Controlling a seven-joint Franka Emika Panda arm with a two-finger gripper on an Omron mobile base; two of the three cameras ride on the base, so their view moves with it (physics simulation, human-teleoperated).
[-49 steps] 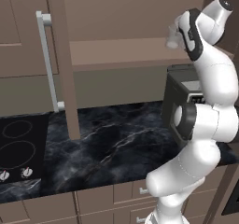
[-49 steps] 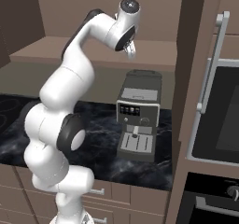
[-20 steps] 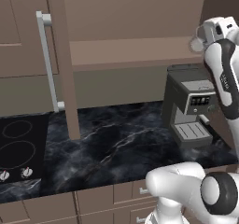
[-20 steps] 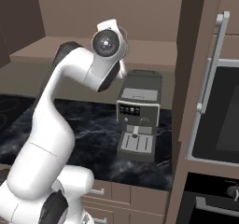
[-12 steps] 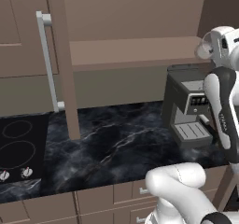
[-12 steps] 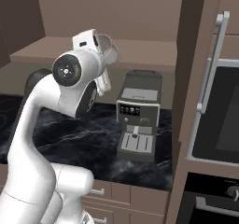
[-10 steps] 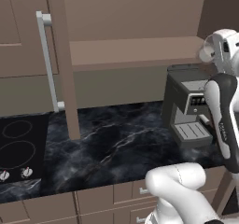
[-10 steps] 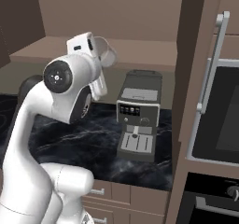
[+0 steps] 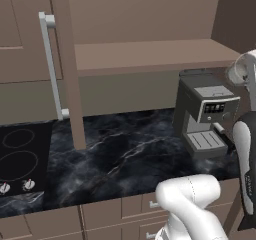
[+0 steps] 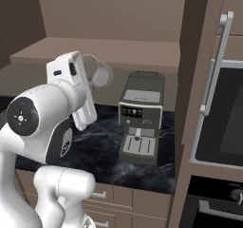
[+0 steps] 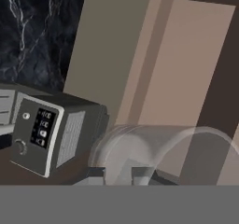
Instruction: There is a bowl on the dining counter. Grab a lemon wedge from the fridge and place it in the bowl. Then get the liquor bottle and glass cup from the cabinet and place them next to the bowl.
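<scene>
your gripper (image 11: 125, 175) holds the clear glass cup (image 10: 97, 72), lifted above the dark marble counter (image 9: 125, 154), beside the grey coffee machine (image 10: 139, 118).

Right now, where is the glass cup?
The glass cup is held in the gripper, up in the air left of the coffee machine in the right base view, in front of the open cabinet shelf.

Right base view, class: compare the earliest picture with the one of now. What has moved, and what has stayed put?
The arm has swung down and away from the open cabinet shelf, folding low in front of the base. The gripper has carried the glass cup with it, still clamped. The coffee machine, the dark marble counter and the cabinet door stayed as they were.
</scene>
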